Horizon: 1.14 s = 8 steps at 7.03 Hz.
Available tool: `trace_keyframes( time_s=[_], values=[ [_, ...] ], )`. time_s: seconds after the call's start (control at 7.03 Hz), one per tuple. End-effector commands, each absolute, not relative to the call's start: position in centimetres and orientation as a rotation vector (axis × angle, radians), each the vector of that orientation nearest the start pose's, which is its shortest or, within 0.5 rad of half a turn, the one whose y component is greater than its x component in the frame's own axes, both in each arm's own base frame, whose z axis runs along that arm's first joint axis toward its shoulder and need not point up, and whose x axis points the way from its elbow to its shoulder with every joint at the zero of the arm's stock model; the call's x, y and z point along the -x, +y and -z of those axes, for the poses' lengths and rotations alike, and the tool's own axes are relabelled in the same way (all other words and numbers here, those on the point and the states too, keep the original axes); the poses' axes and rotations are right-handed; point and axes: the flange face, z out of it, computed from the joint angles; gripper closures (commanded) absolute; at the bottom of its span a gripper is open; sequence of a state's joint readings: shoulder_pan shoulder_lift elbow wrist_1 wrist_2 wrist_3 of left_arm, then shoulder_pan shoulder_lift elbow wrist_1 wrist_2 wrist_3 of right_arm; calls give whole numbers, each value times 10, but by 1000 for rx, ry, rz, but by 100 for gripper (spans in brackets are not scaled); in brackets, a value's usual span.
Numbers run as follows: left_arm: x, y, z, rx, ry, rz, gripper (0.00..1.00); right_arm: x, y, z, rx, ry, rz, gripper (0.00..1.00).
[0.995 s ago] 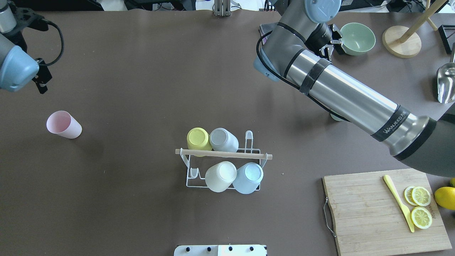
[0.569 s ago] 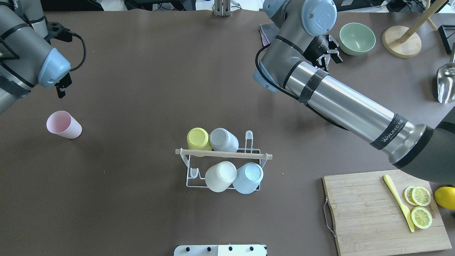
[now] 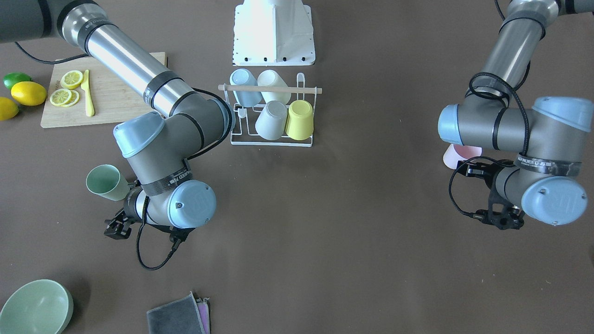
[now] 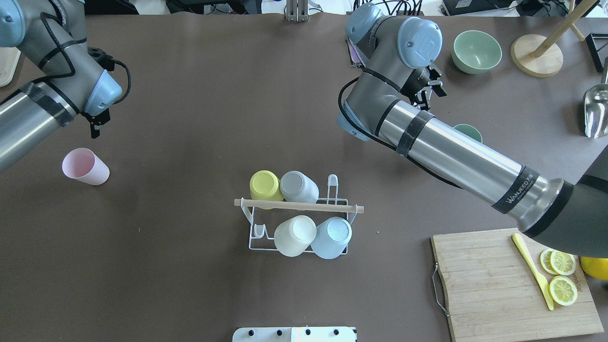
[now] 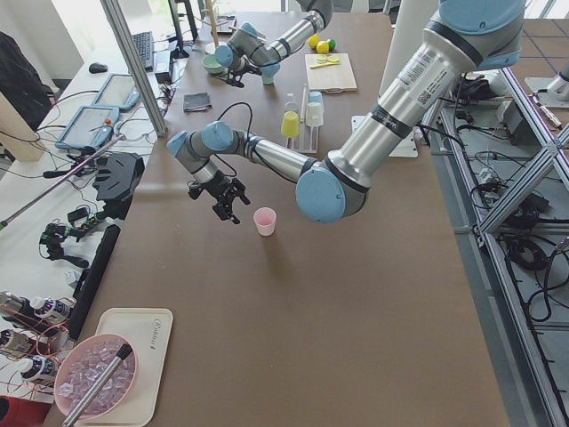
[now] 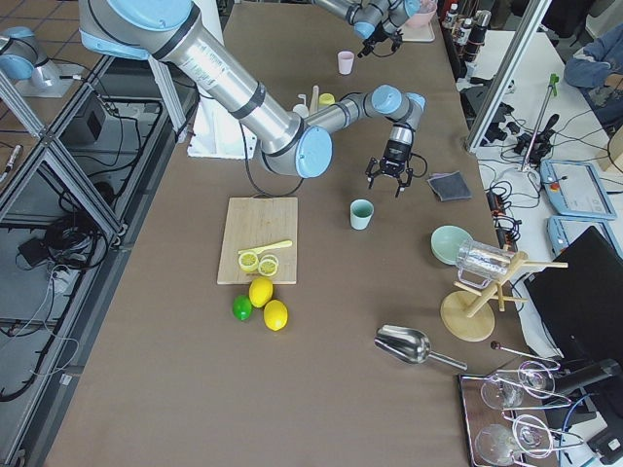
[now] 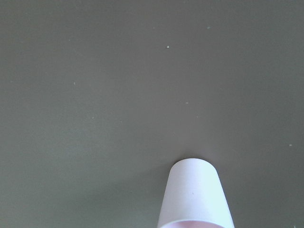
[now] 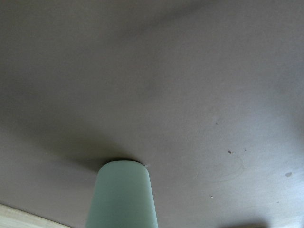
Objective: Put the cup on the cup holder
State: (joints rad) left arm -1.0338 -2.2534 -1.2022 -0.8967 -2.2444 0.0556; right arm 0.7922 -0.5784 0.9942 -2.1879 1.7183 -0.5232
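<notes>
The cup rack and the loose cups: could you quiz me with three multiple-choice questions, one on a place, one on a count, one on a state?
1. Where is the pink cup?
A. on the rack
B. on the table by the left pincer
C. on the cutting board

2. How many cups sit on the cup holder?
A. two
B. four
C. six

3. How does the green cup stand?
A. upright, mouth up
B. upside down on a prong
C. held in the right pincer

Answers: 1 B, it stands on bare table near that pincer. 2 B, yellow, grey, cream and blue cups are on it. 3 A, its open mouth faces up, apart from the pincer.
</notes>
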Motion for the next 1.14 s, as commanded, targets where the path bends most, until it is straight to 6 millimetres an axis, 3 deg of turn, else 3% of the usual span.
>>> trace_keyframes(
  time_s=[0.0,0.71,1.0],
  values=[
    [-321,-637,-487,561,604,-387,2,483,-637,-363,235,-128,1294,0],
    [-349,-625,-514,607,594,-422,2,492,-621,-393,259,-126,1352,0],
    [-352,-623,-527,629,593,-436,3,493,-618,-394,259,-125,1405,0]
  ],
)
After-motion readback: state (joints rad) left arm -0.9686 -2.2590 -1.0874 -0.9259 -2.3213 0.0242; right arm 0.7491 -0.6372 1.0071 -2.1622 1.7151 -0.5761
